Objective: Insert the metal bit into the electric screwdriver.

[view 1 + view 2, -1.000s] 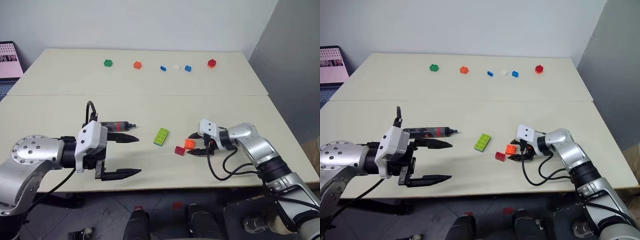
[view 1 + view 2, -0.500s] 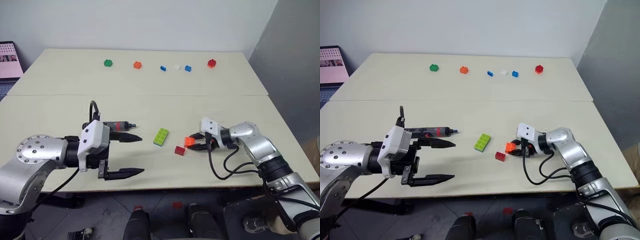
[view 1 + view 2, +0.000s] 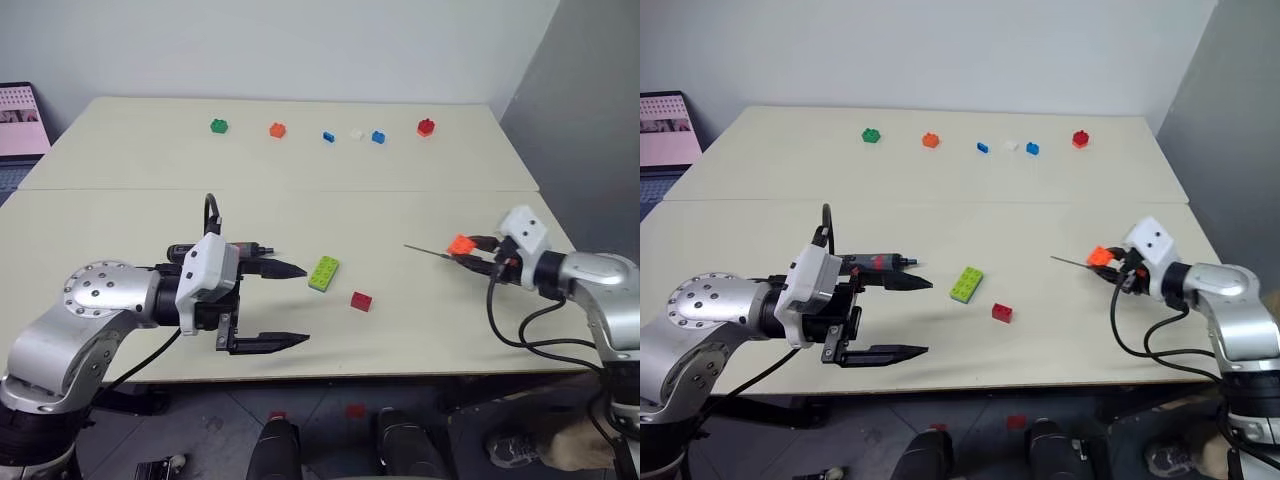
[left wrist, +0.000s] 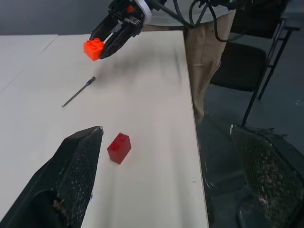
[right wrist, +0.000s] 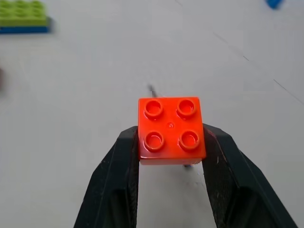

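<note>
Tabletop (image 3: 420, 310): metal bit (image 3: 428, 251) apparently just beside right gripper (image 3: 468, 252).

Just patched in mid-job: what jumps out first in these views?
The right gripper, raised near the table's right edge, is clamped on an orange brick, not the metal bit, which lies on the table just below it. The left gripper hangs wide open beside the electric screwdriver on the near left.

metal bit (image 3: 428, 250): thin, flat on table | electric screwdriver (image 3: 875, 261): lying level
</note>
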`<state>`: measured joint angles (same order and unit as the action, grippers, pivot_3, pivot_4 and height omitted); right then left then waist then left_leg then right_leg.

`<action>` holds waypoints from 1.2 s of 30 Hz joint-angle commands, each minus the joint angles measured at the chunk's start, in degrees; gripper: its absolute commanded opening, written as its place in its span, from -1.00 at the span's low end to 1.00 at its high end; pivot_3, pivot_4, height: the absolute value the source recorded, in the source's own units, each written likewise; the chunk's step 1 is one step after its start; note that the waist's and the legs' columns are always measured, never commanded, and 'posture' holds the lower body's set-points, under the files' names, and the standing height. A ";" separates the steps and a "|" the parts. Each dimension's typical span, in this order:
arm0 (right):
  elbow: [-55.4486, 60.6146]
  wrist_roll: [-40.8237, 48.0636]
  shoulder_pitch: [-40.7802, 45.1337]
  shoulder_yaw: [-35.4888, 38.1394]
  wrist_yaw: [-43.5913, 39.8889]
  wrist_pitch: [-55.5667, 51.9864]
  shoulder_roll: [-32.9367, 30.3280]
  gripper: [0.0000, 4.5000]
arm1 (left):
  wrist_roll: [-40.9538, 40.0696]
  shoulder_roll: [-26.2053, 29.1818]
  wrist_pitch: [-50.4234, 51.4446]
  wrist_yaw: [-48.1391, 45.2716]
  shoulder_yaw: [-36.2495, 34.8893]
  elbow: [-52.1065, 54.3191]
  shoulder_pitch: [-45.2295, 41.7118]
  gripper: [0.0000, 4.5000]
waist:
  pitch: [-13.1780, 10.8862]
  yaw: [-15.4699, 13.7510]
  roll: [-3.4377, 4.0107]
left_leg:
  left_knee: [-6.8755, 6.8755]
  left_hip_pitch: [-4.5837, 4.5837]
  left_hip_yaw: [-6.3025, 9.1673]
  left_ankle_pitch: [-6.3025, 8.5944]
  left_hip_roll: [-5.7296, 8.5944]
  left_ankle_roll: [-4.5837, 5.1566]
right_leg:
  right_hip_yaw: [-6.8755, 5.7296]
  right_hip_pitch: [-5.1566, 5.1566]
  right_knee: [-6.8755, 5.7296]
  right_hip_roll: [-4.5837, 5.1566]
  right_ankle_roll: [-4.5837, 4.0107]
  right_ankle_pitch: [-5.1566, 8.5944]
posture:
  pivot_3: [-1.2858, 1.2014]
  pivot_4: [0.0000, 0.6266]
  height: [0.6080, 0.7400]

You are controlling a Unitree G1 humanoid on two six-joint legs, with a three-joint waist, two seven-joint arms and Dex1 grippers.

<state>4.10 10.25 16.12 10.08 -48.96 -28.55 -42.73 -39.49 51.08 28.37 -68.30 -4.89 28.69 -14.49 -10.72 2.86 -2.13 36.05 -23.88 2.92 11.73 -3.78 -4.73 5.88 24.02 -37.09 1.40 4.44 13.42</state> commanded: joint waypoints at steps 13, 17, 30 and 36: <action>-3.55 0.77 -4.84 7.58 14.09 -7.18 2.95 -0.35 | 1.32 -8.95 -1.15 2.62 5.33 -3.65 -8.04 1.00 | 0.01 0.58 0.02 | 0.01 0.04 0.01 -0.03 0.03 0.05 | 0.07 -0.06 -0.01 -0.02 0.06 -0.04 | 0.03 -0.52 1.00; -5.67 1.66 -4.27 8.24 14.67 -7.32 3.70 -0.04 | 1.16 -9.32 -0.78 3.13 5.21 -2.90 -7.94 1.00 | 0.01 0.57 0.02 | 0.01 0.04 0.00 -0.03 0.05 0.05 | 0.09 -0.09 0.02 -0.02 0.06 -0.04 | 0.03 -0.52 1.00; -0.98 8.23 -4.77 11.71 14.17 -11.95 2.63 1.00 | 1.13 -8.61 -0.65 3.81 4.40 -2.29 -6.78 1.00 | 0.01 0.55 0.03 | 0.01 0.04 0.02 -0.04 0.05 0.06 | 0.09 -0.11 0.01 -0.02 0.07 -0.04 | 0.03 -0.52 1.00; 9.09 10.62 -8.06 13.16 10.51 -12.44 -2.07 1.00 | 1.45 -6.39 -0.44 3.74 2.80 -2.20 -5.03 1.00 | -0.01 0.47 0.07 | 0.00 0.03 0.02 -0.04 0.05 0.06 | 0.08 -0.10 0.04 -0.02 0.07 -0.04 | 0.03 -0.52 1.00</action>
<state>6.93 19.24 8.53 21.36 -36.48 -40.78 -42.41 -37.94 43.41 28.29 -64.54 -0.01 25.02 -20.01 -10.73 3.33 -2.06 36.05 -23.85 2.94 11.70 -3.73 -4.67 5.98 23.92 -37.05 1.39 4.51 13.38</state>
